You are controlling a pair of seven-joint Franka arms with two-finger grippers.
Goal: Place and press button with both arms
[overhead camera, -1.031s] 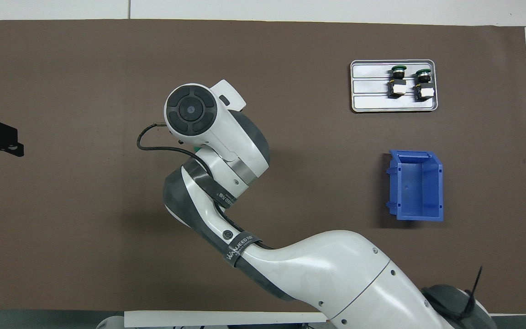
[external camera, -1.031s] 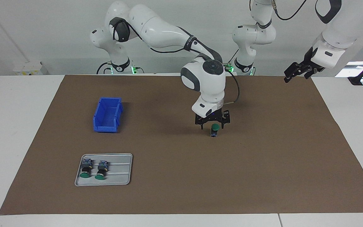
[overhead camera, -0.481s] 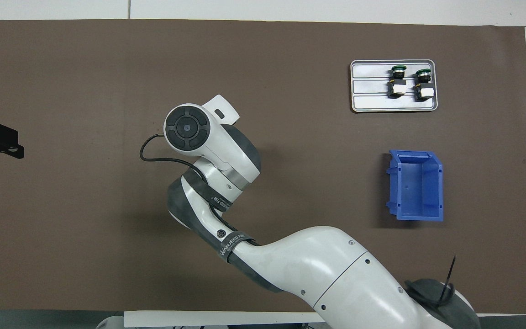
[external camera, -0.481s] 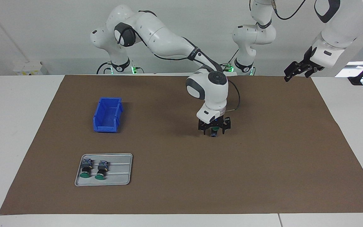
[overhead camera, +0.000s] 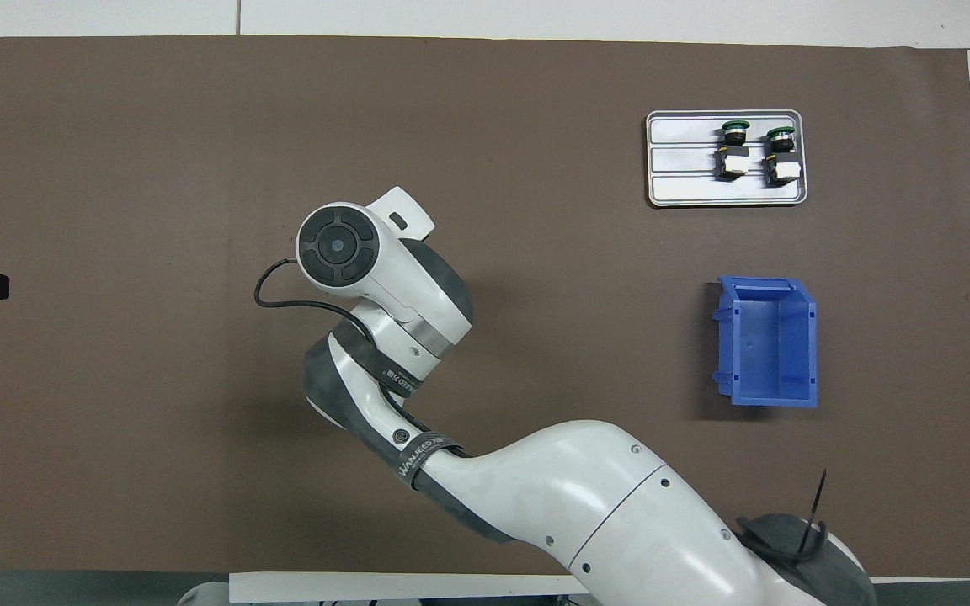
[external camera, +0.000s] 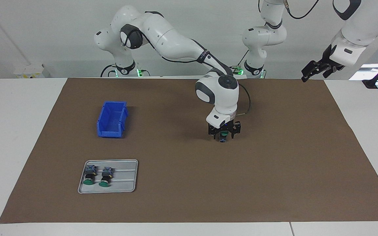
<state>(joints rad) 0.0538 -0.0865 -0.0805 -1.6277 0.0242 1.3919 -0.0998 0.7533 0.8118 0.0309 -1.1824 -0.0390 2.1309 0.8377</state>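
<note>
Pretty clearly a robotics lab bench, not anyone's home. 2 big white jointed robot arms with dark grey joint covers (external camera: pixel 176 39) are bolted at the 12 o'clock edge of a white table (external camera: pixel 15 131) covered by a flat brown mat (external camera: pixel 274 157), plain white wall above them, cables trailing off the bases. Parts storage too: a small blue plastic bin (external camera: pixel 112 119) around 10 o'clock and a grey metal tray (external camera: pixel 123 183) at 8 o'clock holding 2 green-capped push-button switches (external camera: pixel 90 174).
</note>
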